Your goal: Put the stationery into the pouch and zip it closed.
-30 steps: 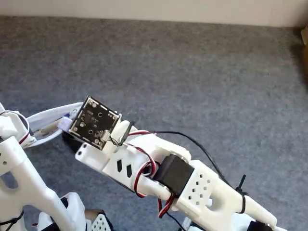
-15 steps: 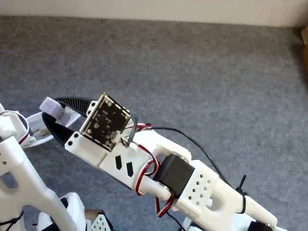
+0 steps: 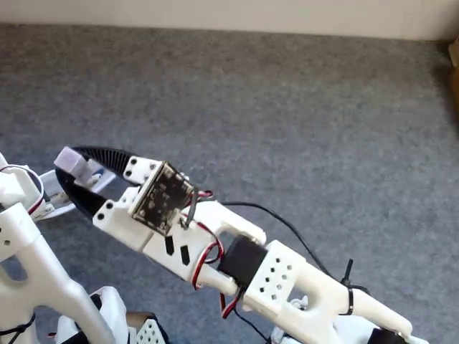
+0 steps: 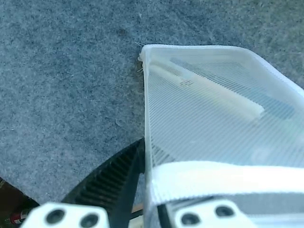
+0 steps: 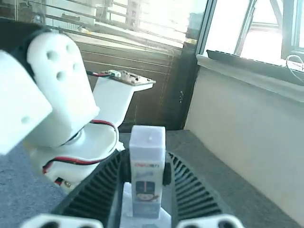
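The see-through pouch (image 4: 204, 137) has long pens (image 4: 209, 95) inside and hangs over the gray mat (image 4: 61, 85). The left pincer (image 4: 149, 164) pinches its edge, likely to hold it steady. The right pincer (image 5: 145, 164) squeezes a small white block (image 5: 147, 142), I think to drop it in.
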Available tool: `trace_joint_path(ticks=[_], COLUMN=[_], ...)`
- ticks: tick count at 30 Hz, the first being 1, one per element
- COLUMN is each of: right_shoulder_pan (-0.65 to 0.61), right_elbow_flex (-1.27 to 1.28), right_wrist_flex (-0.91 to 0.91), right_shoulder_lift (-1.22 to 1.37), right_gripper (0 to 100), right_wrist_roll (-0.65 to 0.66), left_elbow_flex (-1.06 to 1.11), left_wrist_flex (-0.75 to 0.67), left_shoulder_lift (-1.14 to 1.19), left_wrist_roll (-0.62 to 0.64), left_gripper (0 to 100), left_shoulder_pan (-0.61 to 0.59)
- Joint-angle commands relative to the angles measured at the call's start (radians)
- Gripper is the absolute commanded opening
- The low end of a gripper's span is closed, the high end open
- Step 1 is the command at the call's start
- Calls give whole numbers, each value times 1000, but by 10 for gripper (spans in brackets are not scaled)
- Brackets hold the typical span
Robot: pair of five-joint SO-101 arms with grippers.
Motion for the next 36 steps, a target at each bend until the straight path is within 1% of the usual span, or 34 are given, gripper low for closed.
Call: trace_joint_path(ticks=[1,5,9,15,18,32,34,36], right_shoulder_pan=[-38,-64,-58,-13,4,1,1,1], right_elbow_flex=[16,58,59,59,61,65,67,67], right_wrist_flex=[-73,-93,-97,-274,-321,-323,-323,-323], right_shoulder_lift=[-31,-21,67,231,259,262,260,260], right_gripper=[12,12,12,12,13,19,51,118], right_wrist_roll=[-9,-9,-9,-9,-9,-8,-8,-8], left_elbow_flex=[4,4,4,5,5,5,5,5], left_wrist_flex=[2,2,2,2,3,3,3,3], left_shoulder_lift=[12,12,12,12,12,12,12,12], left_wrist_roll=[8,8,8,8,8,8,8,8], left_gripper=[7,7,7,7,7,7,7,7], left_shoulder_pan=[22,22,22,22,22,22,22,22])
